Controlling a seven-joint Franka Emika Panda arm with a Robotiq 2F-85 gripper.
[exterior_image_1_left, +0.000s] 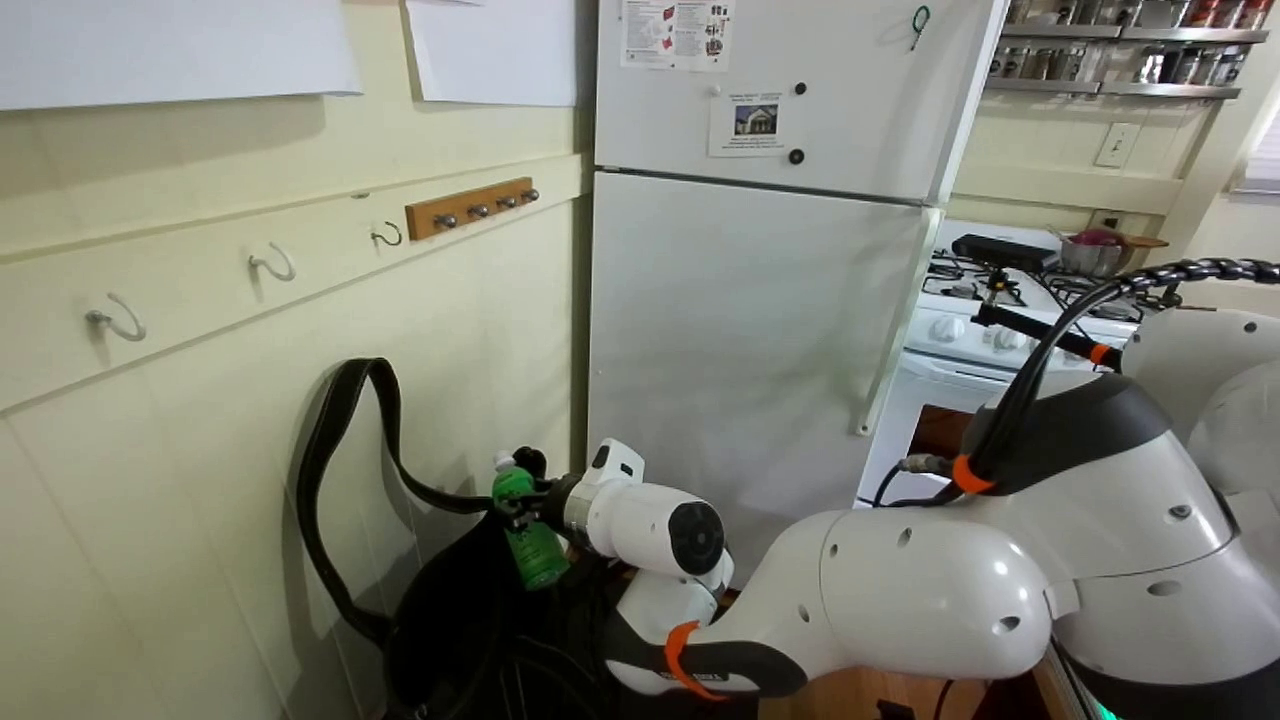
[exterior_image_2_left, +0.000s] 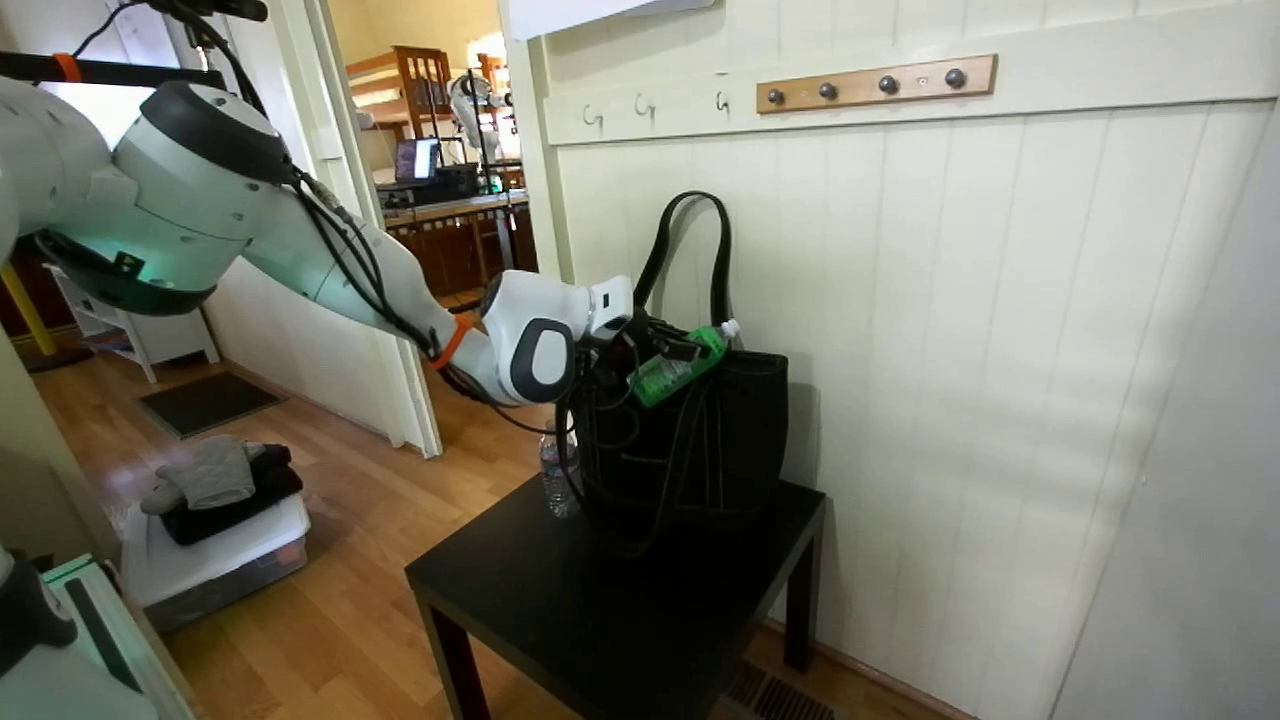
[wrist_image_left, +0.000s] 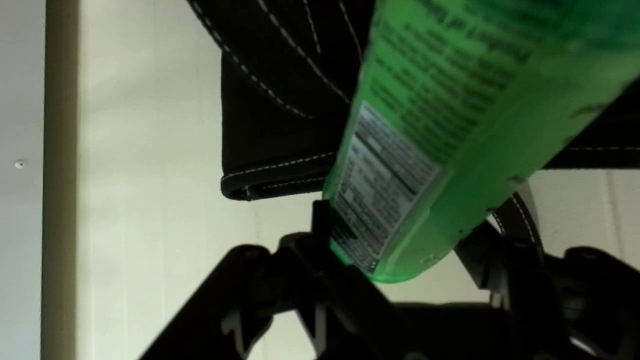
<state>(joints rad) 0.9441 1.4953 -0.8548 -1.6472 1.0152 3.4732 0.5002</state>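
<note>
"What stood on the black side table (exterior_image_2_left: 620, 610)?"
"A black tote bag (exterior_image_2_left: 752, 430); in an exterior view, before its upper part, the gripper (wrist_image_left: 401, 242) clasped a green drink bottle (exterior_image_2_left: 672, 376)."
"And the bottle's long axis?"
"Aslant across that grip, white cap (exterior_image_2_left: 730, 328) higher than base (exterior_image_2_left: 647, 390)."

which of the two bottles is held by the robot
The green bottle: it is tilted, gripped by the fingers, whereas the clear bottle stands on the black table, apart from them.
</note>
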